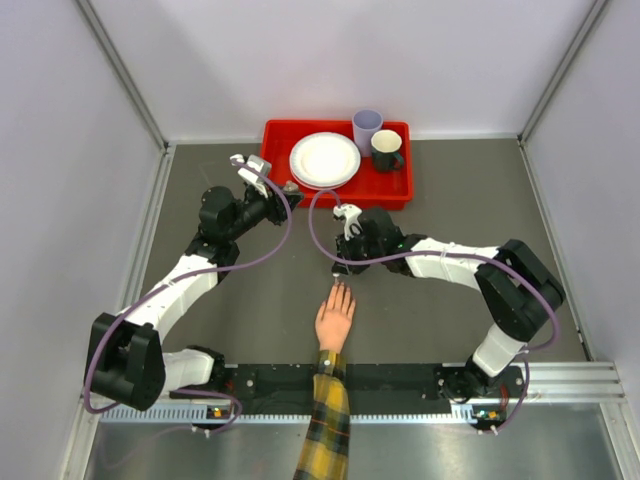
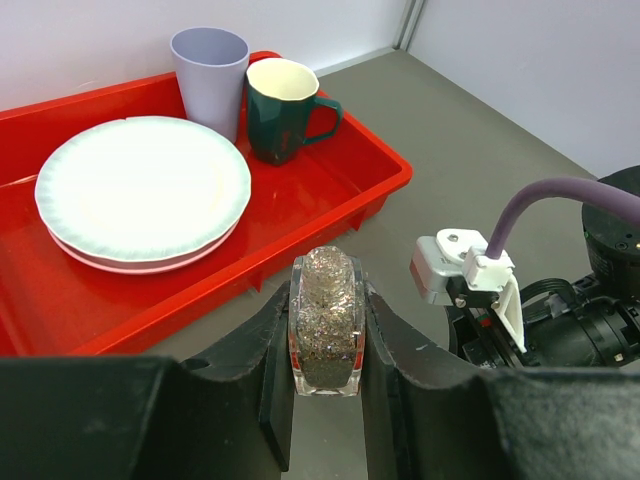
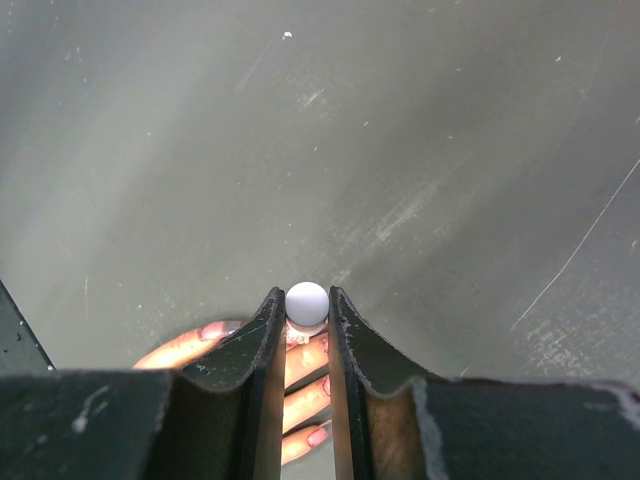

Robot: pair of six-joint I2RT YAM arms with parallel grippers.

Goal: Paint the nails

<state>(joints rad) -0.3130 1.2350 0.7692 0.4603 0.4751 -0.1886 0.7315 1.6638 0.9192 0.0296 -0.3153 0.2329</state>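
The peach hand [image 1: 335, 322] lies flat on the table, and its plaid sleeve [image 1: 325, 430] is at the near edge. The nails [image 3: 212, 329] are at the far tips of the fingers and look pink.

The right gripper [image 1: 342, 267] hangs just over those fingertips. Its jaws are almost together and pinch a little white brush cap [image 3: 307, 303]. The brush under the cap is hidden, so I cannot tell if it touches a nail.

The left gripper [image 2: 326, 295] is well away from the hand, past it and to its left, beside the red tray [image 2: 210, 295]. It squeezes the small glitter polish bottle [image 2: 325, 335].

What could go wrong? The nails are tiny, so one small slip sideways would smear polish on the skin. Pushing down too hard could bend the brush or poke the finger. The round cap could twist in that thin pinch. The bottle may be open, so tipping it could spill polish.
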